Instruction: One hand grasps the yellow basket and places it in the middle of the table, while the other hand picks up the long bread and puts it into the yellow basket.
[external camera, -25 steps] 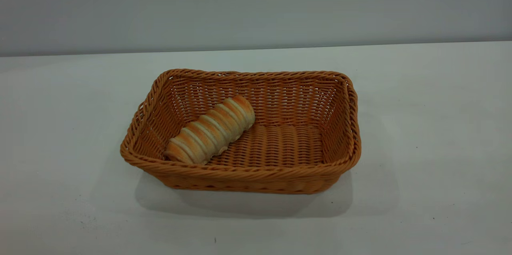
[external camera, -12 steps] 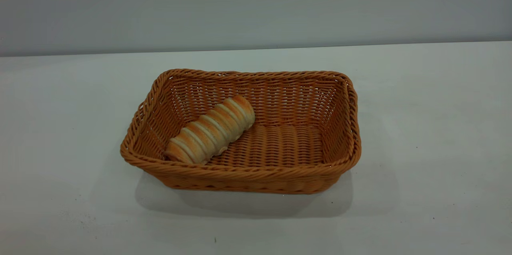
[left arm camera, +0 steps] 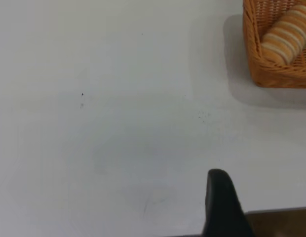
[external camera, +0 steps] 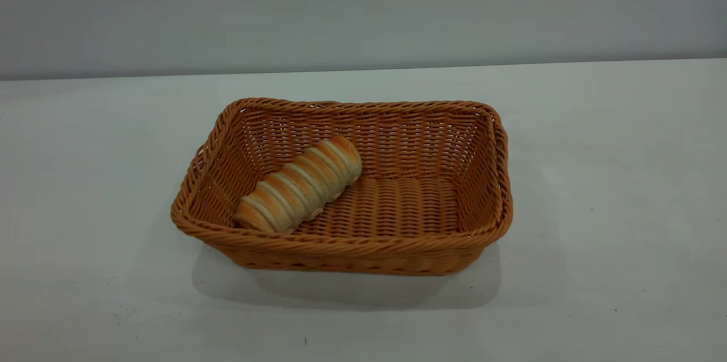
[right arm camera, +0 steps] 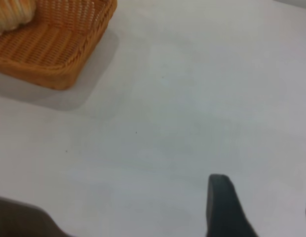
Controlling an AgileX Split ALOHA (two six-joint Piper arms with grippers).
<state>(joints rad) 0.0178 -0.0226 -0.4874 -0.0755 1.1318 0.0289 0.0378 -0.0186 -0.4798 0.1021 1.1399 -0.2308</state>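
The yellow basket (external camera: 346,247) stands on the white table (external camera: 613,169) near its middle. The long bread (external camera: 301,186) lies slanted inside the basket's left half. No gripper shows in the exterior view. In the left wrist view my left gripper (left arm camera: 264,207) is open and empty over bare table near the table's edge, well away from the basket (left arm camera: 276,74) and the bread (left arm camera: 286,37). In the right wrist view my right gripper (right arm camera: 264,207) is open and empty over bare table, far from the basket (right arm camera: 49,59); an end of the bread (right arm camera: 12,12) shows inside it.
A plain grey wall (external camera: 363,9) runs behind the table. A few tiny dark specks (external camera: 305,341) dot the table. The table's edge (left arm camera: 276,213) shows in the left wrist view, with brown floor beyond it.
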